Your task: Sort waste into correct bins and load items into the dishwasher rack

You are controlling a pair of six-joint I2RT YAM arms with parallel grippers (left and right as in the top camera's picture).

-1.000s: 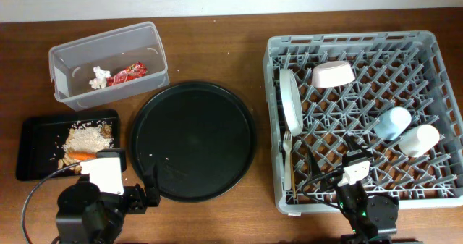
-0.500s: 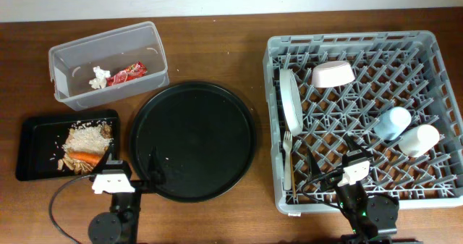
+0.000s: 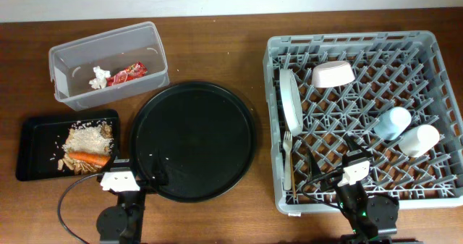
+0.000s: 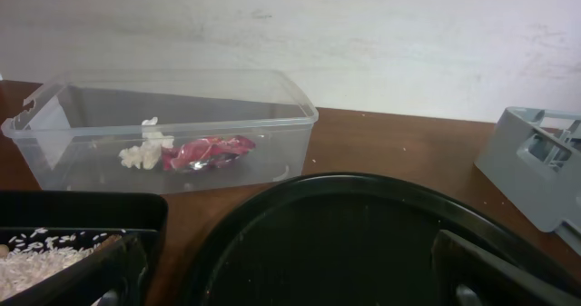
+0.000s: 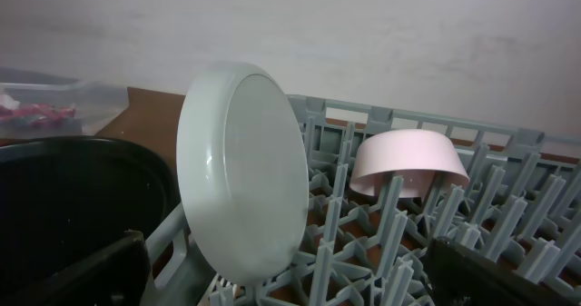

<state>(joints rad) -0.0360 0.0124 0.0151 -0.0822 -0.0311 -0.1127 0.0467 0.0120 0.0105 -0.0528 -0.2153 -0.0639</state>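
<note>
The clear tub (image 3: 108, 61) holds the red wrapper (image 3: 129, 73) and white tissue (image 3: 98, 77). Rice scraps (image 3: 88, 137) and the carrot (image 3: 90, 158) lie in the shallow black tray (image 3: 36, 146). In the grey rack (image 3: 362, 45) are the plate (image 3: 291, 103) on edge, the upturned bowl (image 3: 333, 74), a blue cup (image 3: 392, 123), a white cup (image 3: 419, 139) and the fork (image 3: 288, 157). My left gripper (image 3: 134, 169) is open and empty between the black tray and the round tray. The right gripper (image 3: 334, 158) is open and empty over the rack's near side, facing the plate (image 5: 245, 170).
A large round black tray (image 3: 193, 140) lies mid-table between the bins and the rack, bare but for crumbs. The wall runs along the far table edge. Both arm bases sit at the near edge.
My left wrist has swung a little to the right and settled low at the round tray's near-left rim. The right arm has not moved.
</note>
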